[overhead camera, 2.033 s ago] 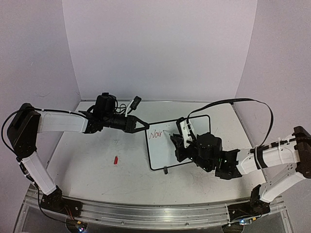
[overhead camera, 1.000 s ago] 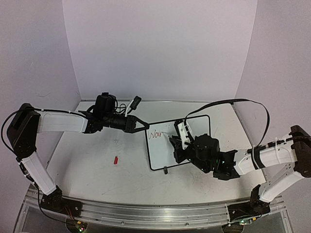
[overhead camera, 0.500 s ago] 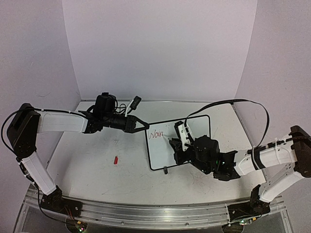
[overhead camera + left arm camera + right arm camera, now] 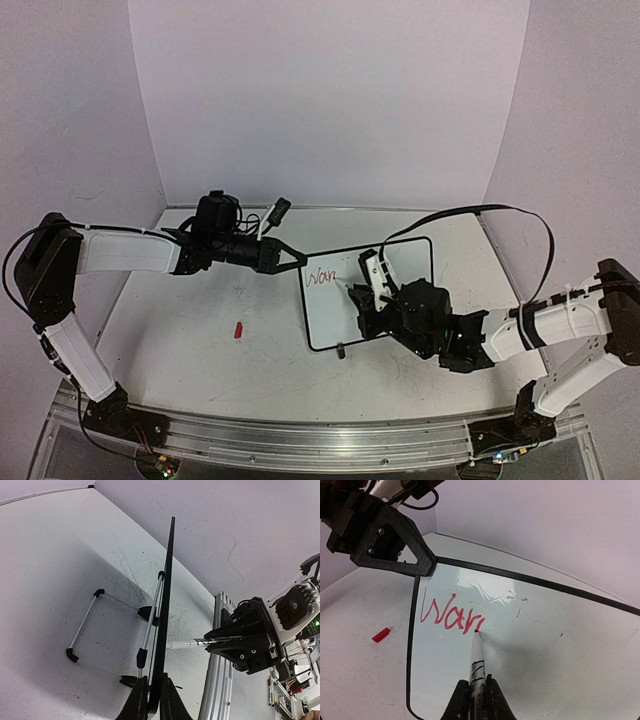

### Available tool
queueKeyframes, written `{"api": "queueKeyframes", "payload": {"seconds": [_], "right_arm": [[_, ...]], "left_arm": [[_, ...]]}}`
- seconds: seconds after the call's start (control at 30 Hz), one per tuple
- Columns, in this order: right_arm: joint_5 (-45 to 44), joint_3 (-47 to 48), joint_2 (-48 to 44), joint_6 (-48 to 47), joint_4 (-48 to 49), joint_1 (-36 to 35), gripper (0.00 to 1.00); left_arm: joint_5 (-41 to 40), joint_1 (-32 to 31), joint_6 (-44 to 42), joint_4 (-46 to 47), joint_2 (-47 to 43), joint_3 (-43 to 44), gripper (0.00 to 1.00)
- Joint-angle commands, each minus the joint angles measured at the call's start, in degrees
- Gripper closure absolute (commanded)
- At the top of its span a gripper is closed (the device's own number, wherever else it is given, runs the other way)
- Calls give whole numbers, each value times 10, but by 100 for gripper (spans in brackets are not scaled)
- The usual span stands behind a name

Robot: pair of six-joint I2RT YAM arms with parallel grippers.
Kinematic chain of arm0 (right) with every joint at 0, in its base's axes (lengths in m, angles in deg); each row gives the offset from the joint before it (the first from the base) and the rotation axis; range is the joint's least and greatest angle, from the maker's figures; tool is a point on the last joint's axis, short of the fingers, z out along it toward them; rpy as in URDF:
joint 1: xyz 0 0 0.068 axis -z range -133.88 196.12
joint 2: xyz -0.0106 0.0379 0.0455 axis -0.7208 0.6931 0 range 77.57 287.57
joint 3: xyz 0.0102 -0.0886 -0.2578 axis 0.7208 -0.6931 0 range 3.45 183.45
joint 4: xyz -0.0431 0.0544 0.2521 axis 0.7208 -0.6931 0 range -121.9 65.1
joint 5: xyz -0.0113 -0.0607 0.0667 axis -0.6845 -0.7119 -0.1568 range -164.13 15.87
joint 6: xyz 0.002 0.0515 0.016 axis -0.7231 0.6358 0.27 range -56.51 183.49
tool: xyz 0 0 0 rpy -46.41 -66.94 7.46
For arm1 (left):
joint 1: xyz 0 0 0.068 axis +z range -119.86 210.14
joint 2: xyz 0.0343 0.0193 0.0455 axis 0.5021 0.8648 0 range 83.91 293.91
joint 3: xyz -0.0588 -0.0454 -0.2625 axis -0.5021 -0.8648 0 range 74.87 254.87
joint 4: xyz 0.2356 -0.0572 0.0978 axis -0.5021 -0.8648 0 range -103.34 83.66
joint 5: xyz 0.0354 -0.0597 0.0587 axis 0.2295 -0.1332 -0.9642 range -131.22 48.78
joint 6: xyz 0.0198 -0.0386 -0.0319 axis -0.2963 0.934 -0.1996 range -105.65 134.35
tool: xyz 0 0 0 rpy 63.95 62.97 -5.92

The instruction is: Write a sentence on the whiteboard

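Jaws pinch pen and board

Right jaws are shut tight on a marker [image 4: 476, 665]; its back end is hidden between them. Its red tip touches the whiteboard [image 4: 545, 645] mid-bench [image 4: 200, 340], ending the sentence [image 4: 451, 616], just "War" plus a stroke. Left jaws pinch the board's corner. Seen from the left wrist, the board is edge-on, so the writing is hidden.

White whiteboard [image 4: 535, 645] with black frame, red letters [image 4: 451, 617]; white marker [image 4: 477, 662] banded black, red tip; red piece [image 4: 380, 634]; scuffed white table [image 4: 360, 675].
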Motion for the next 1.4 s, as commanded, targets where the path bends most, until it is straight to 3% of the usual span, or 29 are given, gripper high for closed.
{"api": "queueKeyframes", "payload": {"seconds": [0.0,0.57,1.37], "right_arm": [[-23,22,1,-10,18,0,100],[-55,27,-5,-18,27,5,100],[-20,-9,-15,34,-23,-1,100]], "left_arm": [[14,0,1,15,-22,9,91],[15,0,1,15,-23,9,91],[14,0,0,15,-24,9,91]]}}
